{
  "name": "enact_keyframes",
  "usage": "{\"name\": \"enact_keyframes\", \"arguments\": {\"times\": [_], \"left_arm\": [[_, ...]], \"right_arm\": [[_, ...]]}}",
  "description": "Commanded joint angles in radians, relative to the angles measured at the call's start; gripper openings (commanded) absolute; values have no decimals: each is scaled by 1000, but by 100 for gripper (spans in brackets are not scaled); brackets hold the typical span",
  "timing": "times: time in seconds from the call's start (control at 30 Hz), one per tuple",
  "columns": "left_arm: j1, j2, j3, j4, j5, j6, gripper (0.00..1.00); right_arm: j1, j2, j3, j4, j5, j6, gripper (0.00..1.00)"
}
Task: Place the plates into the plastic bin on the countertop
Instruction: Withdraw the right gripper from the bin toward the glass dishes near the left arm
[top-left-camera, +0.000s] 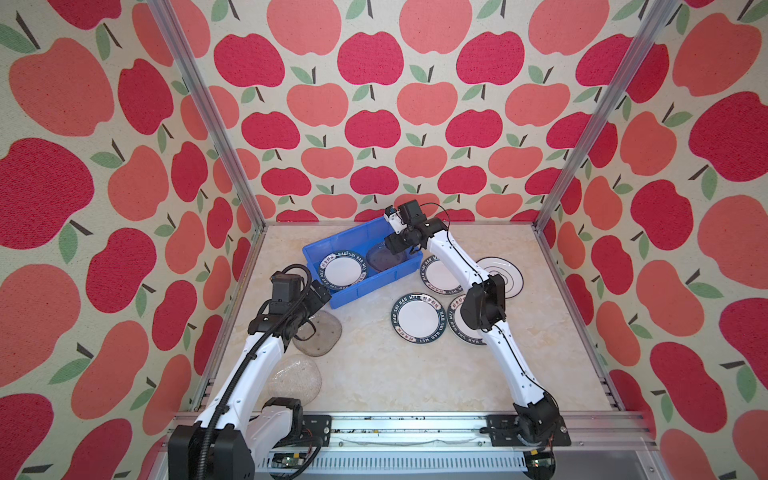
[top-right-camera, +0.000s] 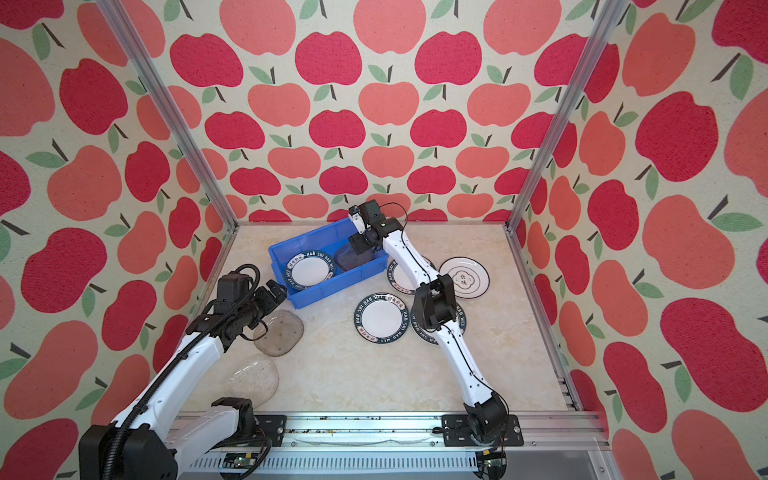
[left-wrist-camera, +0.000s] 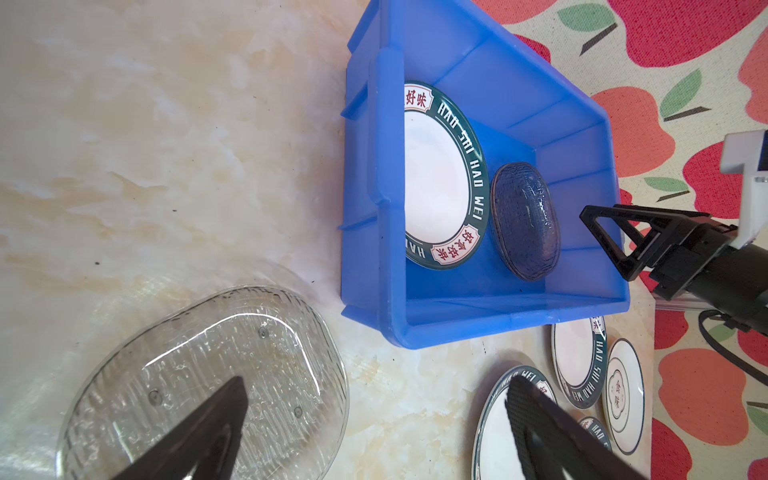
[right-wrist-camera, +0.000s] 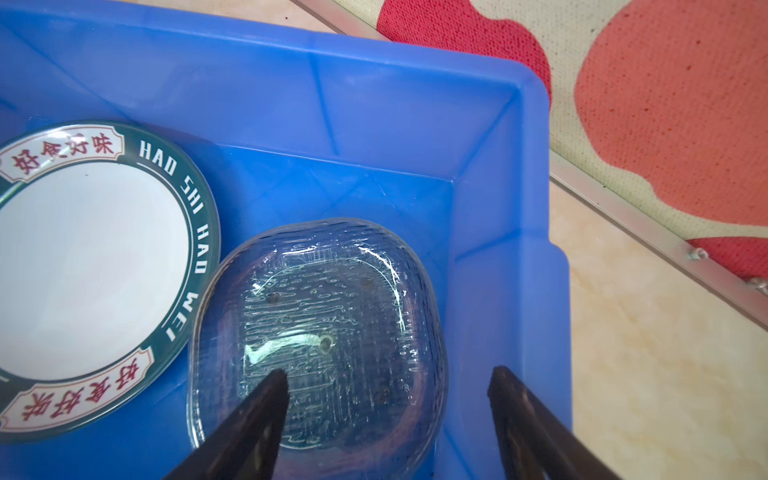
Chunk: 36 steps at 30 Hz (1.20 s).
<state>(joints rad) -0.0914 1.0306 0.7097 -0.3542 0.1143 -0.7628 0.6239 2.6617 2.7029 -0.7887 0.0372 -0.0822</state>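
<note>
- Both top views: one raised head at the counter's (top-left-camera: 395, 374) 6 o'clock edge, looking steeply down toward 12; far off, whole counter framed, nearly the same picture.
- Left wrist view: low at 9 o'clock, facing 2, close.
- Right wrist view: at 12 o'clock, looking down, very close.
- All four share the blue bin (top-left-camera: 374, 286).

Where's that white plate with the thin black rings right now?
In both top views the black-ringed plate lies on the countertop on the right side, outside the blue bin, next to a green-rimmed plate.
</note>
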Motion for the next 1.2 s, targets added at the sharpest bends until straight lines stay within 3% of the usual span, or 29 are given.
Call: {"name": "enact_keyframes", "arguments": {"times": [0.0, 0.13, 0.3, 0.47, 0.6, 0.87, 1.07, 1.17], "left_arm": [[4, -5, 27, 18, 13, 34, 99], [2, -21, 36, 22, 16, 62, 99], [-2, -54, 99, -103, -47, 115, 99], [-1, -110, 117, -217, -29, 121, 99], [-29, -159, 79, -215, 70, 100, 100], [-375, -112, 6, -4, 70, 40, 100], [-514, 50, -54, 250, 44, -19, 94], [-567, 177, -36, 316, 35, -13, 92]], "right_arm": [[-5, -9, 7, 27, 55, -21, 79], [0, -93, -68, 67, 48, -21, 79], [26, -253, -181, 71, -10, -2, 73], [82, -464, -428, 116, -102, 83, 68], [121, -616, -683, 182, -173, 186, 66], [113, -957, -1229, 339, -193, 311, 64], [69, -1115, -1469, 347, -202, 349, 61], [18, -1162, -1577, 378, -276, 395, 60]]}}
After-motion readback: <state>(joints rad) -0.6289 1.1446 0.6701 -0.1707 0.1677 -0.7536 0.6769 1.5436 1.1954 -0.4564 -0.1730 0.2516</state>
